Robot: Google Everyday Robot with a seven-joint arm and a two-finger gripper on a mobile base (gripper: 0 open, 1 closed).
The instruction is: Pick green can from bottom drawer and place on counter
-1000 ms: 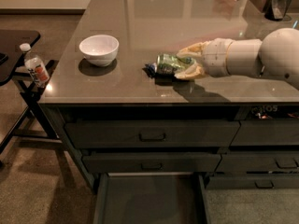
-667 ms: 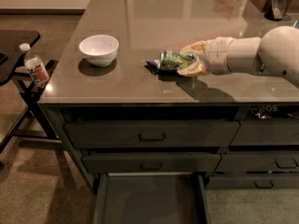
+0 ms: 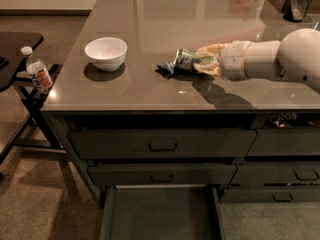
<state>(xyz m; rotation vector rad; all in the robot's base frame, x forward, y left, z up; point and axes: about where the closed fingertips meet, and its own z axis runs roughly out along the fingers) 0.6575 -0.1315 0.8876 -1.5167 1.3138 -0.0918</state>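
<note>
The green can (image 3: pixel 185 60) lies on its side in my gripper (image 3: pixel 198 62), at or just above the counter (image 3: pixel 150 19), right of centre. The pale fingers (image 3: pixel 210 49) close on it from above and below, and my white arm reaches in from the right. The can's left end touches or overlaps a dark blue snack packet (image 3: pixel 164 70) lying on the counter. The bottom drawer (image 3: pixel 160 214) is pulled open below, and its flat dark floor shows nothing in it.
A white bowl (image 3: pixel 106 51) stands on the counter at the left. A clear bottle with an orange label (image 3: pixel 37 73) stands beside the black side table (image 3: pixel 15 39) at far left. Two handled drawers (image 3: pixel 162 144) are shut. Dark objects stand at the counter's back right (image 3: pixel 297 1).
The gripper with the green can has shifted slightly towards the back of the counter. The blue packet has shifted a little with it. The bowl and drawers have not moved.
</note>
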